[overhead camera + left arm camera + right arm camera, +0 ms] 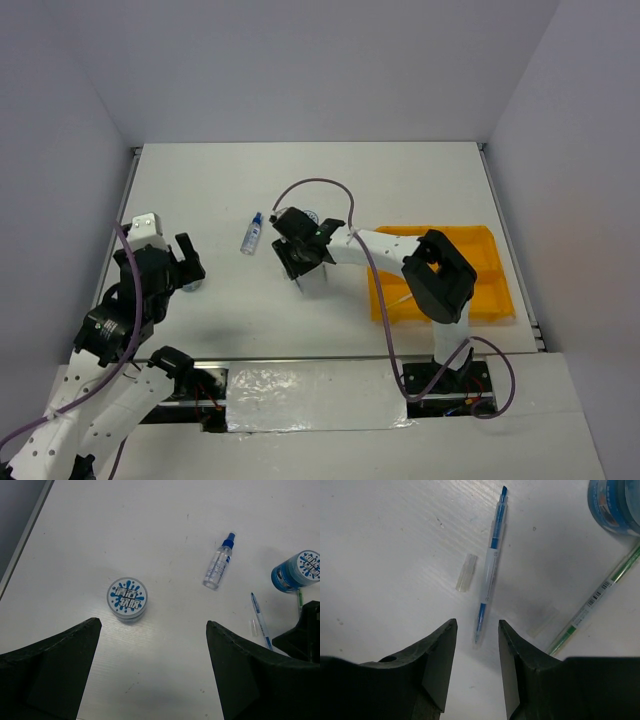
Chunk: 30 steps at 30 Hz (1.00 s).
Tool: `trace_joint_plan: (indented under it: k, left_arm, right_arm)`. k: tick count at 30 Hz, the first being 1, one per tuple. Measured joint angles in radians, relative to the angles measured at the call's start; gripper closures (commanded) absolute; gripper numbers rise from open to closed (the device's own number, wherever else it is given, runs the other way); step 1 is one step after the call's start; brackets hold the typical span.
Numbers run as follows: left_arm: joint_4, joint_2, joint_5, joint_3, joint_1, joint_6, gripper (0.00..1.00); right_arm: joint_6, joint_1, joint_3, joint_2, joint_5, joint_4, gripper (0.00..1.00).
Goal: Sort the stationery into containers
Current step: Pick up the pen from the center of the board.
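Right fingers: the right gripper (476,626) is held low over the surface (385,540). Its fingers (435,660) are parted by a narrow gap and nothing is clamped.
Blue pen (490,565): it is laid flat from 12 to 6 o'clock in the right wrist view, and its lower tip is taken in between the 2 fingers. The narrow gap is judged to suit the thin barrel, ready for closing across it.
Clear cap (465,573): it is seen just beside the blue pen at 9 o'clock, apart from it and outside the fingers.
Green pen (592,602): it is slanted at 4 o'clock of the blue pen, and is not addressed.
Left fingers: the left gripper (154,625) is spread wide, released and empty. The wide spread is judged to be set for a broad item.
Pot (127,598): it stands label-up at 11 o'clock of the left gap, just beyond the fingertips, and is not touched.
Bottle (219,562): it is lying on its side at 2 o'clock of the pot, well apart.
Second pot (302,570): it is placed at 3 o'clock of the bottle, near the pens.
Tray (480,245): it is set at 3 o'clock of the right gripper in the top view and is partly hidden by the right arm. Its contents cannot be told.
Progress: every item named here is found on the surface, outside the tray.
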Motion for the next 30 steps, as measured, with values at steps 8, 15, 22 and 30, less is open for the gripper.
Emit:
trace_joint_plan:
  k: [8,15,22,30]
  left_arm:
    - [0.005,-0.023,0.015,-0.002,0.0,0.002,0.01]
    - [0.01,-0.039,0.019,-0.005,0.0,0.002,0.01]
    - [0.014,-0.048,0.019,-0.006,0.0,0.002,0.0]
    - [0.019,-0.019,0.03,-0.008,0.0,0.005,0.01]
  right_arm:
    - [-0.003,0.0,0.042,0.039,0.015,-0.018,0.57]
    - [-0.003,0.0,0.061,0.072,0.027,-0.018,0.58]
    - [-0.008,0.0,0.085,0.133,0.029,-0.039,0.6]
    - [-0.007,0.0,0.129,0.177,0.063,-0.049,0.7]
